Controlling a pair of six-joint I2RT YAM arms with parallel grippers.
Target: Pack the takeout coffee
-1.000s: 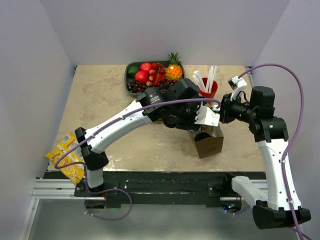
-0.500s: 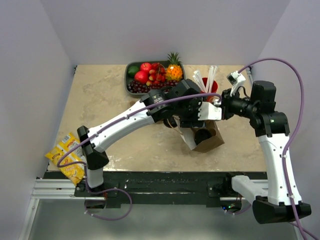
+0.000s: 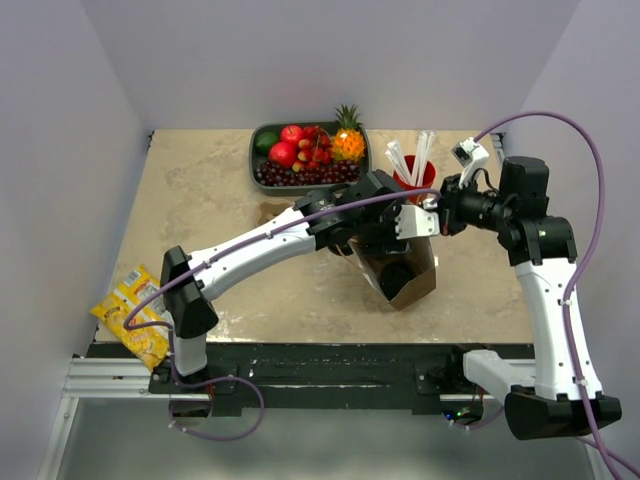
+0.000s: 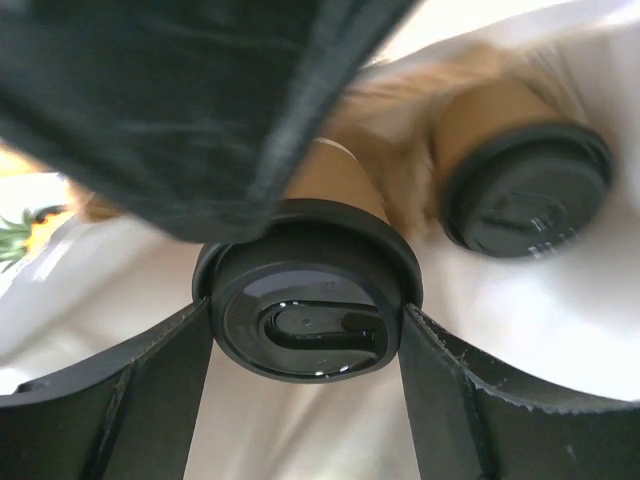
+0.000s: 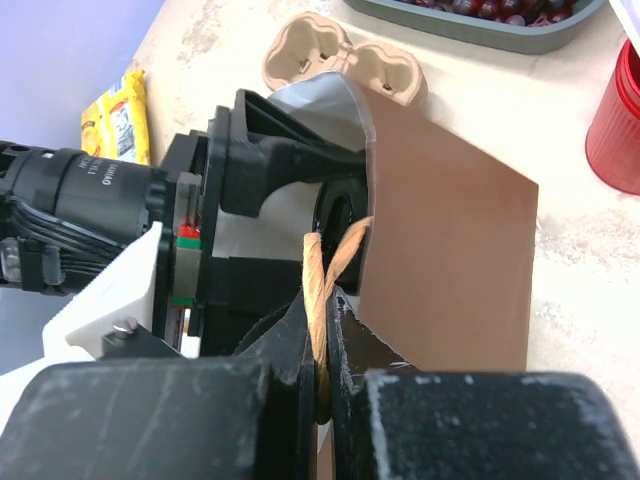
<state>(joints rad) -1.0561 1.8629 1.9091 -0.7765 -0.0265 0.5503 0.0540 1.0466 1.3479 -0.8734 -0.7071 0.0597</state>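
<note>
At the right-centre of the pale marbled table point(image 3: 200, 200), a brown paper bag point(image 5: 450, 250) lies tipped with its mouth toward the left arm. Right jaws are clenched on the bag's twisted twine handle point(image 5: 318, 290), likely to lift the mouth open and steady it. Left jaws reach inside, grasping the takeout coffee point(image 4: 305, 320), a small kraft-brown paper cup with a glossy round black plastic lid and a sip slot, pinched at the rim from both sides. It is inside the bag, just beside a second lidded cup point(image 4: 525, 195). Cannot tell whether it rests on the bag's floor.
</note>
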